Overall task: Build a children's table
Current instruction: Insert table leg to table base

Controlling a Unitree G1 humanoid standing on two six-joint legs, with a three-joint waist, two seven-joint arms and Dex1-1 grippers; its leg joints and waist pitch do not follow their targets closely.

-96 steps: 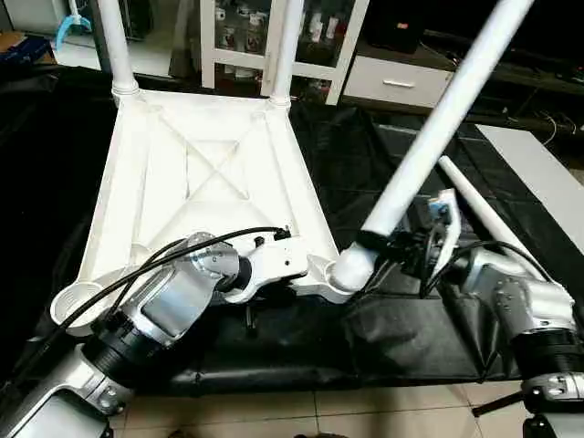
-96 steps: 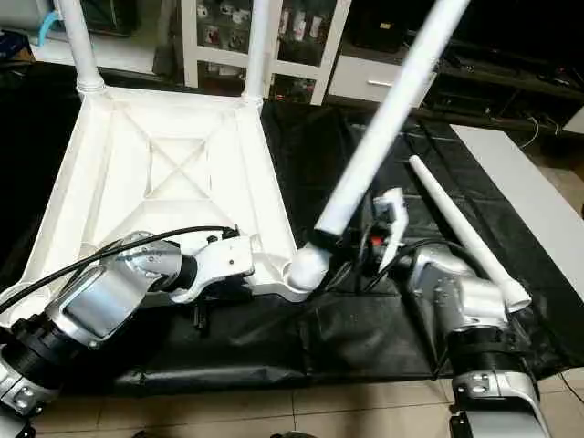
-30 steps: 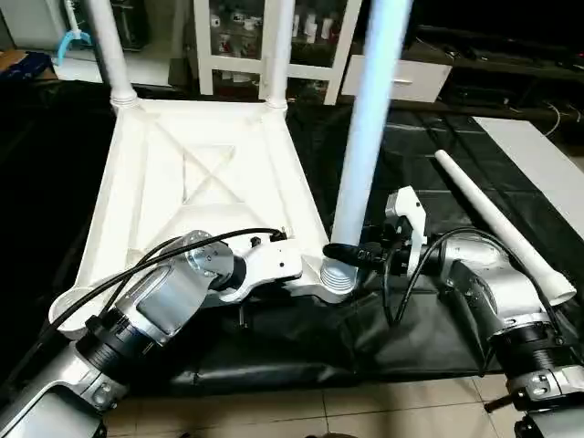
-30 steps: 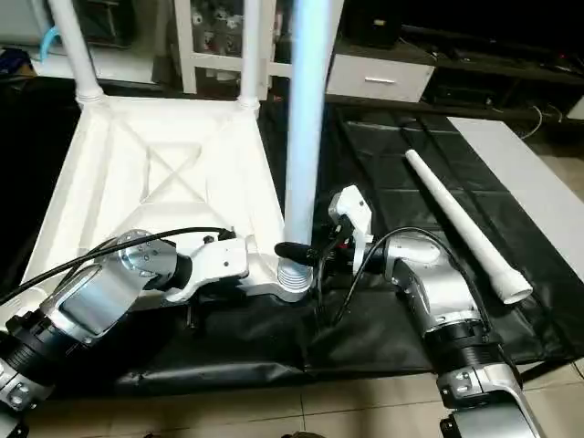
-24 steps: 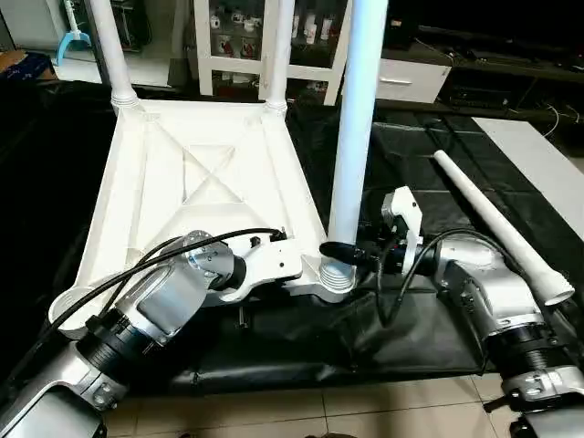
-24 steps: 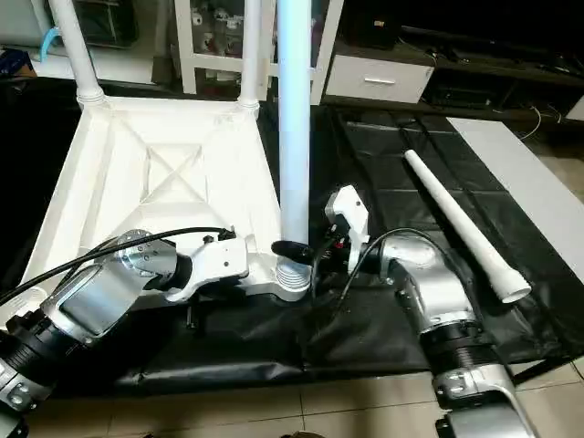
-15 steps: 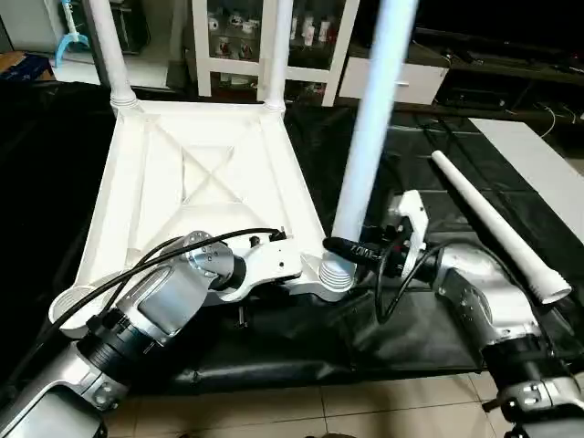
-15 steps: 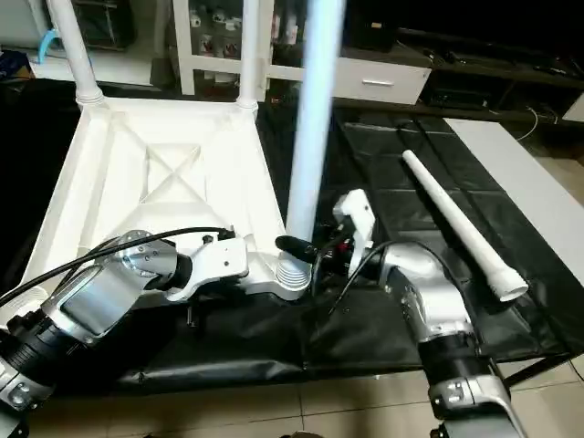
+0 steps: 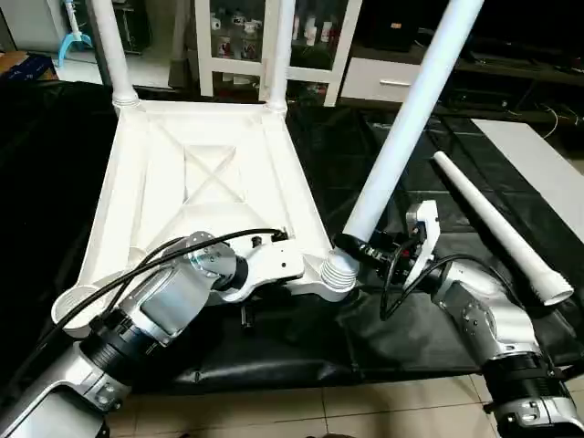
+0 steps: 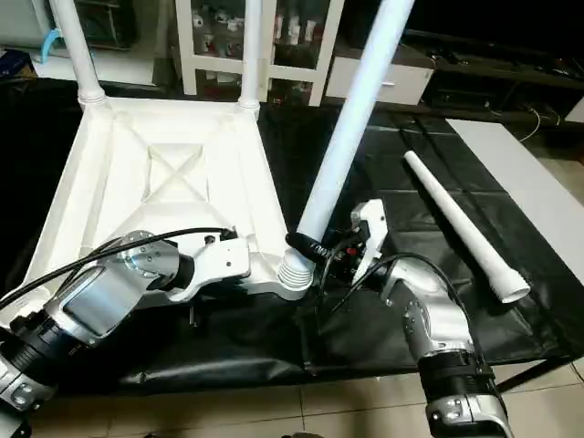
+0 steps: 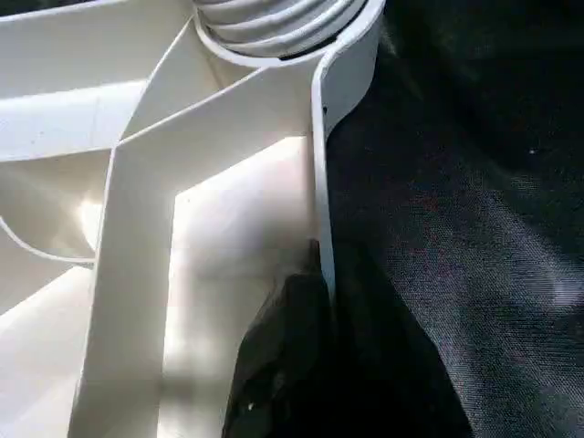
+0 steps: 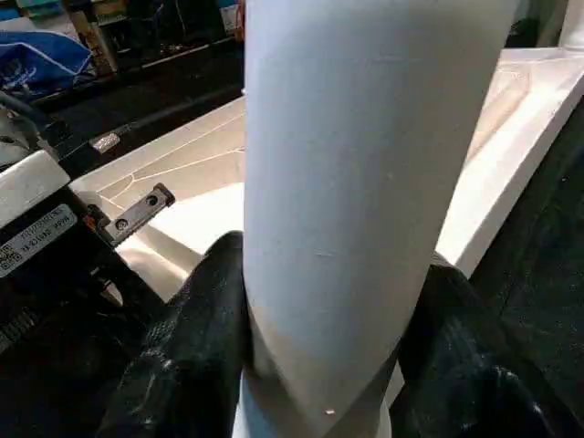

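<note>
The white table top (image 9: 210,182) lies upside down on a black sheet, X-ribs facing up. Two legs (image 9: 114,46) (image 9: 278,46) stand in its far corner sockets. A third leg (image 9: 401,128) leans up and to the right, its ribbed end (image 9: 336,269) at the near right socket. My right gripper (image 9: 351,246) is shut on this leg just above that end, with black fingers (image 12: 201,347) on both sides. My left gripper (image 11: 310,365) is shut on the top's near rim. A fourth leg (image 9: 497,228) lies loose on the sheet at the right.
The near left socket (image 9: 78,301) stands open. A white shelf unit (image 9: 319,36) is behind the table top. A white board (image 9: 538,164) lies at the right edge of the sheet. Tiled floor (image 9: 274,411) runs along the near edge.
The leg in my right gripper has tipped from nearly upright to leaning right, and the right forearm has swung with it. The left arm and table top stay put.
</note>
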